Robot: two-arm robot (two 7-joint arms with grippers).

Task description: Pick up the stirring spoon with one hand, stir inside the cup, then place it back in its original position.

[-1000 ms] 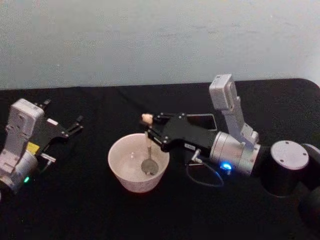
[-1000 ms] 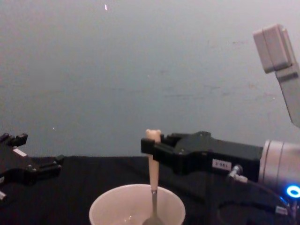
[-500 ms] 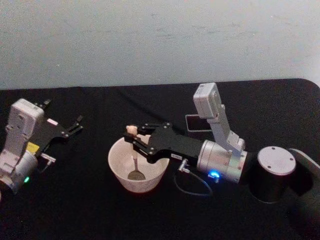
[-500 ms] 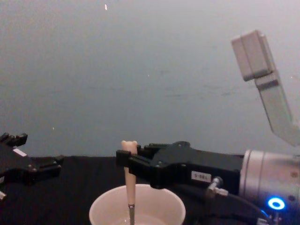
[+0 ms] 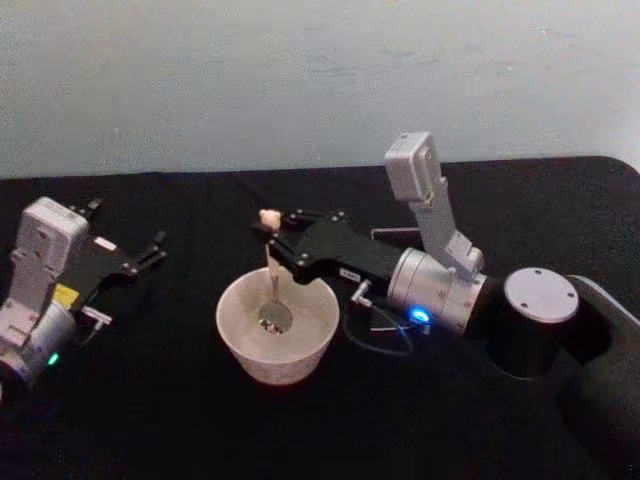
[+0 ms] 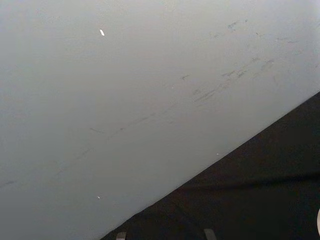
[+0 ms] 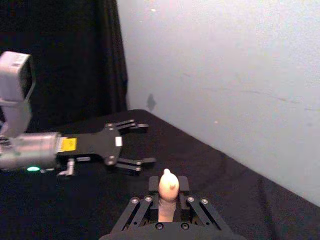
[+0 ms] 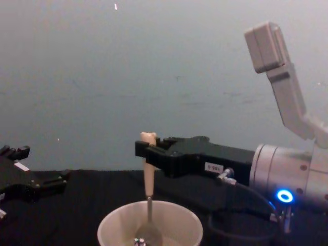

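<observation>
Fingers (image 7: 183, 185) of the right gripper (image 8: 145, 151) were clamped on the cream-beige handle of the stirring spoon (image 8: 149, 179), just below the little bear head, which stood clear above them. The spoon hung nearly upright. Its thin metal neck ran down past the rim into the cup (image 5: 290, 366), and its shiny round bowl lay low inside, near the middle. Whether the bowl touched the bottom could not be told.

The black gripper body reached in from the robot's right, roughly level, over the far rim of the cup. Behind it came the silver wrist with a blue light (image 5: 418, 317), a loop of cable (image 5: 376, 342) hanging beside the cup, and a grey camera block (image 8: 265, 47) raised on a slanted bracket.

The cup stood upright on the black surface (image 5: 150, 410), in front of a pale blue-grey wall (image 5: 300, 80).

The left gripper (image 7: 145, 144) sat well apart from the cup, on the robot's left and low over the surface, its fingers spread apart with nothing between them. A green light (image 5: 52, 358) glowed on that arm's wrist.
</observation>
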